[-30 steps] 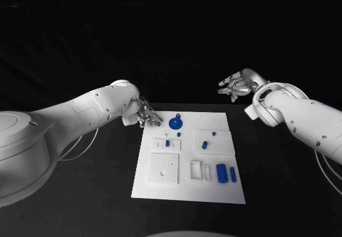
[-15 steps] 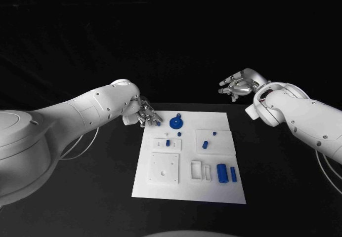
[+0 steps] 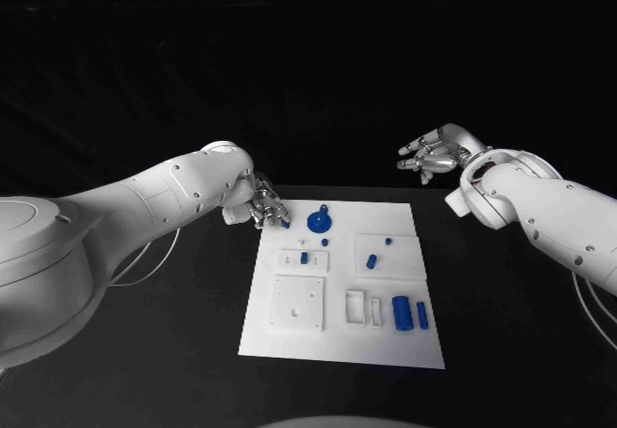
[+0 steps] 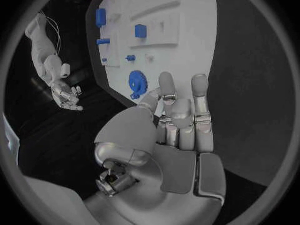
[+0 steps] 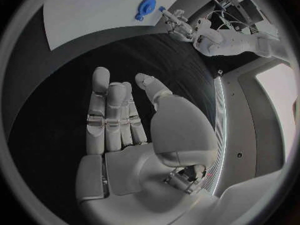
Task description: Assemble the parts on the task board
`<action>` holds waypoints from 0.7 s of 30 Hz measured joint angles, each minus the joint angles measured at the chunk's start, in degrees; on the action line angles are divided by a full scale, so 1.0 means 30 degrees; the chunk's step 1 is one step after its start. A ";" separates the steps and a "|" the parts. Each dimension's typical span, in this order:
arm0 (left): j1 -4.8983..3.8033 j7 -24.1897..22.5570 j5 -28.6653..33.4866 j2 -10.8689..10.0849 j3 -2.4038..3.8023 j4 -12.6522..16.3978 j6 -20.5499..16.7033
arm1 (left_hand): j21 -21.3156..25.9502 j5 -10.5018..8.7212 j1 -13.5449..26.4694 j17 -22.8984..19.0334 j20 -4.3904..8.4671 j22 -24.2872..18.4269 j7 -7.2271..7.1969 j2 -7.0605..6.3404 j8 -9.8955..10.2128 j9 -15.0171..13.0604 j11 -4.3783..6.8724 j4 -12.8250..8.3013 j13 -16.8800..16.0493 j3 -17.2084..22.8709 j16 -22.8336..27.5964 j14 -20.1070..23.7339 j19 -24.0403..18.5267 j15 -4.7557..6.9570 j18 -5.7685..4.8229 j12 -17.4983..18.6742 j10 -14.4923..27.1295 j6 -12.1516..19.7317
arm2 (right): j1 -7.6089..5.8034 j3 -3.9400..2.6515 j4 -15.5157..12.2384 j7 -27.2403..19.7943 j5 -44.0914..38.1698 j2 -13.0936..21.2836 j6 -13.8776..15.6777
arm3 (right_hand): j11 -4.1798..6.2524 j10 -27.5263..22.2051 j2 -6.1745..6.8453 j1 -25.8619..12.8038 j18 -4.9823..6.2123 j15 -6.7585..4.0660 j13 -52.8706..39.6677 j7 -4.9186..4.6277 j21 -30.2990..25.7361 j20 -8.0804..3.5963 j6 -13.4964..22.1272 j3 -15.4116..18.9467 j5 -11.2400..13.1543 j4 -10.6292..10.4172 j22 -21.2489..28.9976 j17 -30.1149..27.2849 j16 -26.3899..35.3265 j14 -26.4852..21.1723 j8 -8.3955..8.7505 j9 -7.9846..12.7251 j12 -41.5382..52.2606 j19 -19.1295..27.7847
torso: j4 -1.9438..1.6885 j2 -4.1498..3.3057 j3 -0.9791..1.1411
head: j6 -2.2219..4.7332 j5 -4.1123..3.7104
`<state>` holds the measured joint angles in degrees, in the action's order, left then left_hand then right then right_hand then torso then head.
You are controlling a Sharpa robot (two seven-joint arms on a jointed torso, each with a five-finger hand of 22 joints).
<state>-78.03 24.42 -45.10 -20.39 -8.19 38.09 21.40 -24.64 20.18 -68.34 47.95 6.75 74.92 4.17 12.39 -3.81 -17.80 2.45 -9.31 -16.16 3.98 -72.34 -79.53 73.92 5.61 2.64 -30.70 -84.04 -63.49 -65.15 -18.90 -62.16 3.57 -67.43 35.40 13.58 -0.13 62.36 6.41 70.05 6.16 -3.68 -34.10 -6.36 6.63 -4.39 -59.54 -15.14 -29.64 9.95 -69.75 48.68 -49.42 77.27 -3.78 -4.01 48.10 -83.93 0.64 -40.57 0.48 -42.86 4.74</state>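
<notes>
Little has moved over the last second: from my station both arms sit almost where they were, the left one shifted a touch, and the parts lie as before.

On the task board (image 3: 386,343), lying in the middle of the black table (image 3: 154,330), I see the round blue gear-like part (image 3: 320,219) near the far edge, a small blue peg (image 3: 302,259) in the left block, another (image 3: 370,261) in the right block, and two upright blue cylinders (image 3: 407,313) side by side near the right edge.

My left robot hand (image 3: 267,209) hangs at the board's far left corner, just beside the gear-like part, fingers pointing down toward the board. In the left wrist view its fingers (image 4: 181,110) are straight and close together, and the head view shows a small blue part at their tips.

My right robot hand (image 3: 430,153) is raised well apart from the board, beyond its far right corner. The right wrist view shows its palm flat and fingers (image 5: 106,112) extended, empty.

I can read no writing or labels on the board or parts.
</notes>
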 measured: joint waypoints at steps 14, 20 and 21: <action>0.0059 0.0030 0.0002 -0.0128 -0.0031 0.0142 -0.0083 | -0.0667 0.1103 0.1769 0.0733 -0.0101 -0.0002 0.0032 -0.2271 0.0005 -0.2528 0.0044 0.0582 0.0290 0.5373 -0.0356 -0.0401 -0.0101 0.0091 -0.0002 -0.0348 -0.0031 -0.0038 | 0.0000 0.0000 0.0281 0.0004 0.0000 -0.0065 -0.0007 | 0.0000 0.0000 0.0000 0.0000 0.0000 0.0000 -0.0002 0.0003 0.0000 0.0000 -0.0002 0.0001 -0.0033 0.0000 -0.0001 -0.0007 0.0000 0.0000 0.0000 0.0001 0.0000 0.0000 | 0.0005 0.0015 0.0000 | 0.0093 0.0033; 0.0078 0.0179 0.0278 -0.0500 -0.0037 0.0523 -0.0272 | -0.0878 0.1708 0.2269 0.1171 -0.0142 -0.0002 0.0095 -0.2442 0.0037 -0.3188 0.0079 0.0027 0.1056 0.5976 -0.0429 -0.0585 -0.0059 0.0100 -0.0001 -0.0990 -0.0067 -0.0105 | 0.0000 0.0000 0.0323 0.0004 0.0004 -0.0075 -0.0014 | 0.0000 0.0000 0.0000 0.0000 0.0000 0.0001 -0.0003 0.0003 0.0000 0.0000 -0.0003 0.0002 -0.0033 0.0000 -0.0001 -0.0007 0.0000 0.0000 0.0000 0.0001 0.0000 0.0000 | 0.0011 0.0016 0.0005 | 0.0117 0.0070; 0.0078 0.0221 0.0383 -0.0670 -0.0037 0.0754 -0.0357 | -0.0942 0.1820 0.2317 0.1350 -0.0210 -0.0003 0.0131 -0.2490 0.0042 -0.3188 0.0115 0.0026 0.1125 0.5978 -0.0547 -0.0763 0.0013 0.0080 -0.0002 -0.1188 -0.0103 -0.0143 | 0.0001 0.0000 0.0331 0.0004 0.0006 -0.0071 -0.0016 | 0.0000 0.0000 0.0000 0.0000 -0.0001 0.0000 -0.0003 0.0003 0.0000 0.0000 -0.0004 0.0001 -0.0033 0.0000 -0.0001 -0.0007 0.0000 0.0000 0.0000 0.0001 0.0000 0.0000 | 0.0011 0.0018 0.0011 | 0.0145 0.0075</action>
<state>-77.79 25.08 -43.95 -22.40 -8.30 40.35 20.33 -27.47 25.64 -61.39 52.00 6.12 74.91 4.57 4.92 -3.69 -27.36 2.80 -9.23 -12.78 21.91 -73.98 -81.82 73.95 5.86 2.63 -34.27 -84.34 -63.92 -65.15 -18.90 -61.16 3.58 -67.41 35.18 13.53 -0.13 62.36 6.41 70.05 6.16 -3.68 -34.11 -6.35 6.63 -4.39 -59.55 -15.14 -29.74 9.95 -69.76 48.66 -49.42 77.28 -3.77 -4.01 48.10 -83.94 0.68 -40.52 0.52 -42.42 4.97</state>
